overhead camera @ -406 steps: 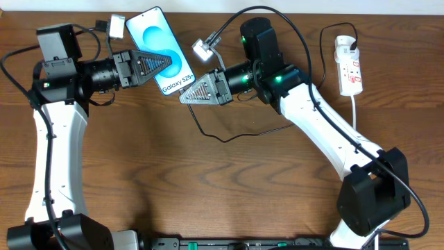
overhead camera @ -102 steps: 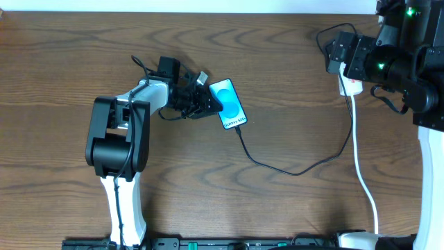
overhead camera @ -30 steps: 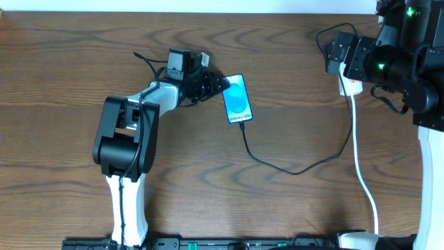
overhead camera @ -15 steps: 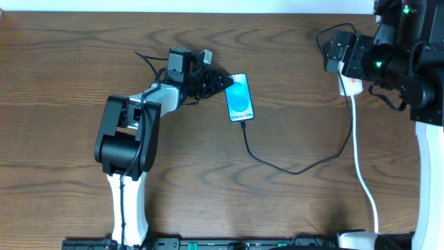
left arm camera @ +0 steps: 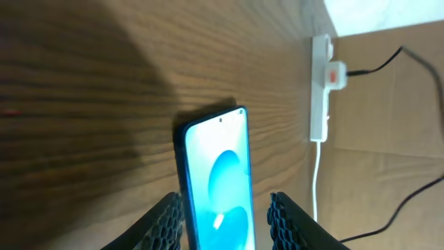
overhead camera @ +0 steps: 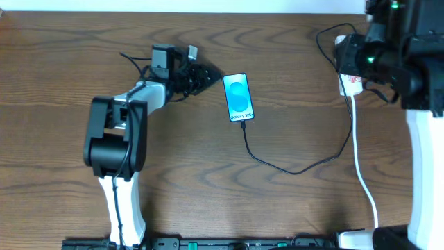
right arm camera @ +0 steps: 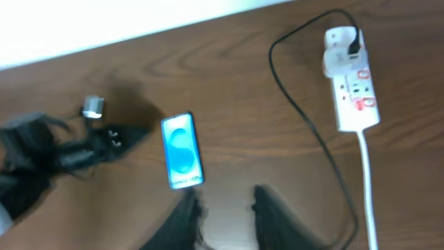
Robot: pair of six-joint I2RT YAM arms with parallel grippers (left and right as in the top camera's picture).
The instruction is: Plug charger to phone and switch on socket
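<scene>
Overhead, the left end effector (overhead camera: pixel 208 76) stands spread just left of the phone (overhead camera: pixel 238 97), which lies flat mid-way along the desk (overhead camera: pixel 173 194) with the charger (overhead camera: pixel 291 169) seemingly seated in its near end. Plugging looks done. The right end effector (right arm camera: pixel 225 196) is nearly closed, with a small gap still between its fingers. It must next come down on the socket (overhead camera: pixel 352 85), far right, and press a red switch (right arm camera: pixel 360 104).

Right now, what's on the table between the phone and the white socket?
In the overhead view the table is bare wood straight between the phone and the socket. Only the charger's thin black cable curves from one to the other.
</scene>
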